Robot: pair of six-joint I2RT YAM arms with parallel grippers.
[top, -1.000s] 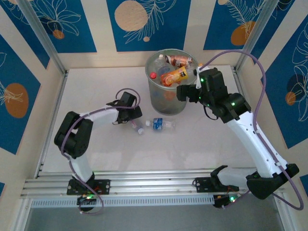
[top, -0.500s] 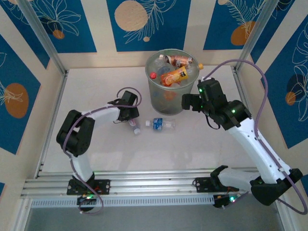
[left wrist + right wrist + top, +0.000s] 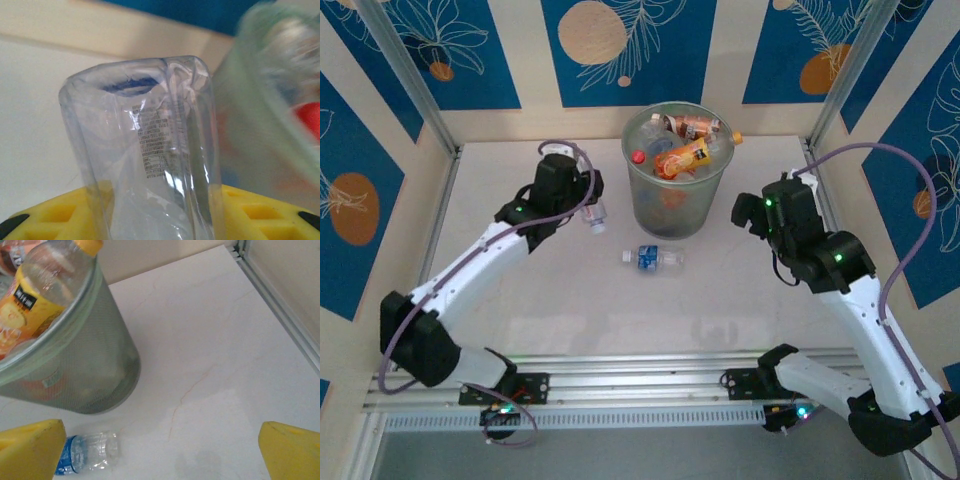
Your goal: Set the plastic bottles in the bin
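Where the left arm reaches up the left side of the tabletop, its left hand pinches a clear, crumpled bottle and holds it just left of the bin. In the left wrist view that bottle stands up between the yellow fingers, small print showing on its wall. The bin is blurred close on the right.

The bin stands at the back middle of the tabletop, heaped to the rim with bottles, and an orange-labelled one lies across the top. In front of the bin, near but apart from it, a blue-labelled bottle lies on its side on the tabletop.

To the right of the bin hangs the right hand, spread wide and holding nothing. Its wrist view has the yellow fingers at both lower corners, the bin at upper left and the blue-labelled bottle beside the bin's foot.
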